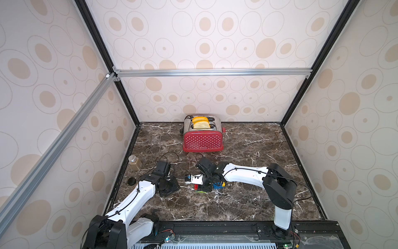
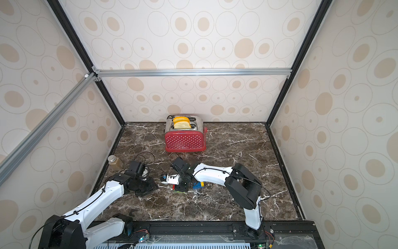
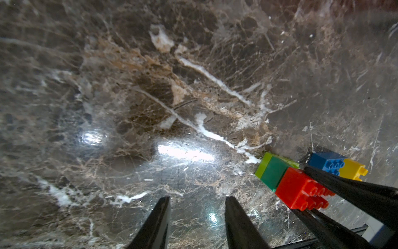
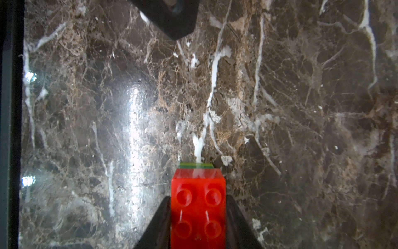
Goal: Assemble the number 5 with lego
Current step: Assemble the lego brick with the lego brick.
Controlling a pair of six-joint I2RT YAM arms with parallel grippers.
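Note:
A joined lego stack of a red brick (image 4: pixel 198 207), a dark-green brick (image 3: pixel 273 172) and a lime-green brick (image 3: pixel 263 162) stands with its lime end down at the marble. My right gripper (image 4: pixel 198 199) is shut on the red brick, one finger on each side. In both top views only slivers of the red brick (image 1: pixel 196 187) show under the right wrist. A blue brick (image 3: pixel 323 161) joined to a yellow brick (image 3: pixel 353 170) lies on the table just beside the stack, also visible as a blue brick (image 1: pixel 217 185). My left gripper (image 3: pixel 198 200) hovers open over bare marble to the left of the stack.
A red polka-dot toaster (image 1: pixel 202 140) holding bread stands at the back centre. A glass jar (image 1: pixel 134 161) and a black lid (image 1: pixel 131 181) sit by the left wall. Patterned walls close in the marble table (image 1: pixel 247 200) on three sides.

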